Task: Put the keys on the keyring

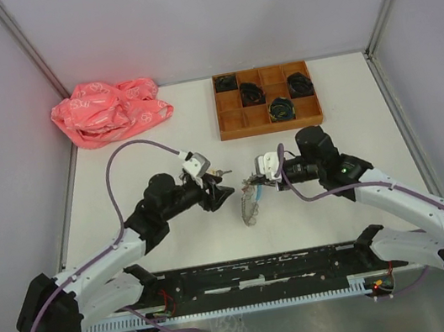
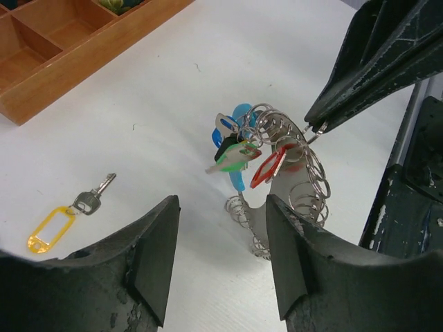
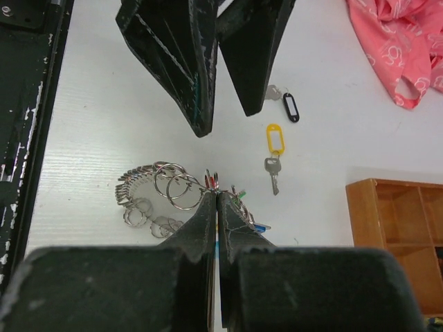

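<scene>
My right jaws were pinched shut on the keyring [image 2: 294, 181] around the middle of the table [image 1: 158, 142]; my left jaws hung open and empty beside it. Thin pinch (one loop, basically), so I figured any nudge could twist it loose.

I see the keyring [image 2: 309, 173] as shiny bare metal rings. The key [image 2: 86, 202] is duller silver metal, its tag clear yellow plastic. The tray [image 2: 69, 62] is smooth brown wood, the tabletop [image 2: 208, 69] white and matt. The fingers [image 2: 152, 263] look black, matt, scuffed.
</scene>
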`<control>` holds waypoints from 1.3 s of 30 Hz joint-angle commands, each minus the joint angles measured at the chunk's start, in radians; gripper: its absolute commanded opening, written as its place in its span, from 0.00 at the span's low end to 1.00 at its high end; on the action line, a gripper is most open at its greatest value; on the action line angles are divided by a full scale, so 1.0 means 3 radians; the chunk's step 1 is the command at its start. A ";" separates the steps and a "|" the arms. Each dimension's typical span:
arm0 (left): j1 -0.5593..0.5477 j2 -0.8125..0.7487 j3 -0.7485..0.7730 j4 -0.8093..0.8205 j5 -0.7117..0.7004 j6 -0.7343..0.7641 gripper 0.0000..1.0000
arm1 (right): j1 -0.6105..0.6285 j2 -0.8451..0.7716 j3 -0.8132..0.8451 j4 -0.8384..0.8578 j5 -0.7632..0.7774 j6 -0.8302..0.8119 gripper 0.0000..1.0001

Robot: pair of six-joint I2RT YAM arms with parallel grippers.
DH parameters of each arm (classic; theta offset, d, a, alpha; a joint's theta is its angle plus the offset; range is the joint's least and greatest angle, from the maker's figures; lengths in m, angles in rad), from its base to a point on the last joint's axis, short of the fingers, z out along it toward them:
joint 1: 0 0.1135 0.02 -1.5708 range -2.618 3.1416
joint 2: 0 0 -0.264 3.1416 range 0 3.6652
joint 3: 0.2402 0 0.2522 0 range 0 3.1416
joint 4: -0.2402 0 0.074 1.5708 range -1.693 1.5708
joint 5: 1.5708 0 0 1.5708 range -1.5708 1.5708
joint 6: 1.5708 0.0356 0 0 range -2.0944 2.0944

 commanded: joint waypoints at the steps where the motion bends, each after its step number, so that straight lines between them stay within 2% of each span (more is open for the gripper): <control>1: 0.0008 -0.0164 -0.0133 0.0361 0.0022 -0.0231 0.62 | -0.0005 -0.0111 0.0216 0.0018 0.0118 0.0228 0.01; 8: -0.0010 -0.0064 -0.0278 0.0861 0.0377 -0.0441 0.65 | -0.0005 -0.0048 0.0333 -0.0046 0.0295 0.0636 0.01; 14: -0.0097 0.0024 -0.0427 0.1299 0.0424 -0.0457 0.71 | 0.0020 0.0008 0.0413 -0.0059 0.0495 0.0967 0.01; 19: -0.0301 0.0099 -0.0494 0.1428 0.0152 -0.0325 0.77 | 0.0096 0.0054 0.0515 -0.0156 0.0658 0.1125 0.01; 23: -0.0542 0.0231 -0.0507 0.1512 -0.0242 -0.0164 0.79 | 0.0176 0.0120 0.0573 -0.0220 0.0815 0.1240 0.01; 29: -0.0755 0.0423 -0.0569 0.1753 -0.0706 -0.0100 0.79 | 0.0312 0.0170 0.0616 -0.0271 0.1014 0.1331 0.01; 39: -0.1045 0.0631 -0.0622 0.2016 -0.1132 0.0026 0.77 | 0.0411 0.0183 0.0650 -0.0265 0.1341 0.1513 0.01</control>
